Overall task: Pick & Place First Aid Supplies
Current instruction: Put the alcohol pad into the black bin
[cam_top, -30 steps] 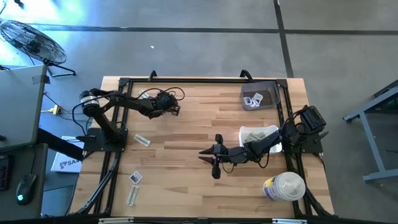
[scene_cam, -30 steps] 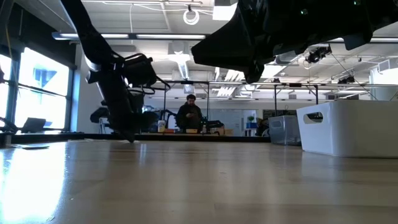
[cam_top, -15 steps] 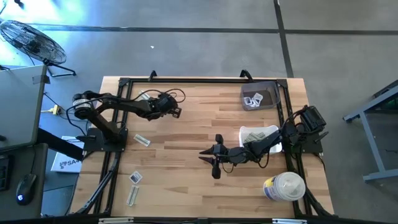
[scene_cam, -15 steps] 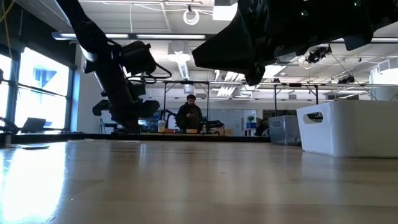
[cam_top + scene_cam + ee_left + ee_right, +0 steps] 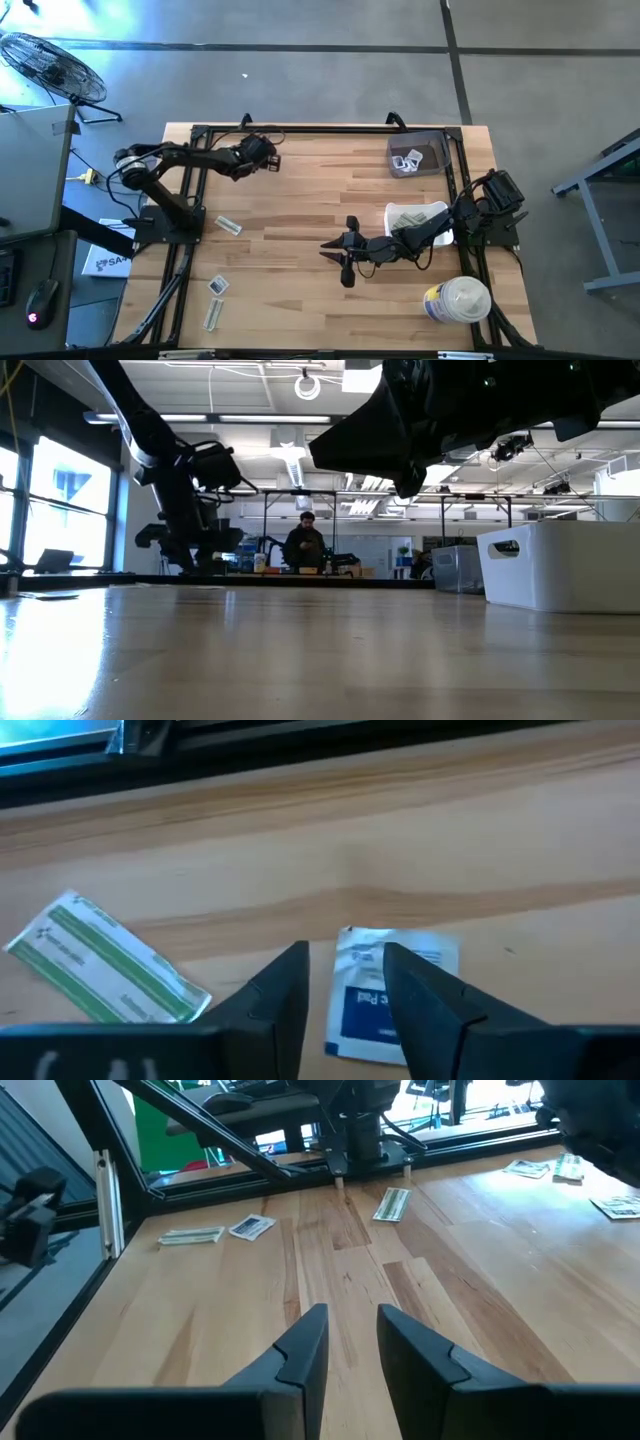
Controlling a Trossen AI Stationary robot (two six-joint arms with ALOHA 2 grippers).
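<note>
**Left arm lining up on a sachet at the far edge**

The left gripper (image 5: 345, 995) is hovering at the tabletop's (image 5: 320, 200) far-left edge, jaws released and straddling a square white sachet (image 5: 392, 990); a green-striped strip wrapper (image 5: 105, 960) is lying just beside it. To grip cleanly, it should be descending straight, centring on the sachet alone. The right gripper (image 5: 350, 1342) is waiting mid-table, jaws parted and empty. More packets (image 5: 216, 300) are lying near the front-left corner.

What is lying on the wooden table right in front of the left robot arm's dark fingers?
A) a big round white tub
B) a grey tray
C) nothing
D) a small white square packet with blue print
D: the left wrist view shows the small white square packet with blue print just past the left gripper.
</note>
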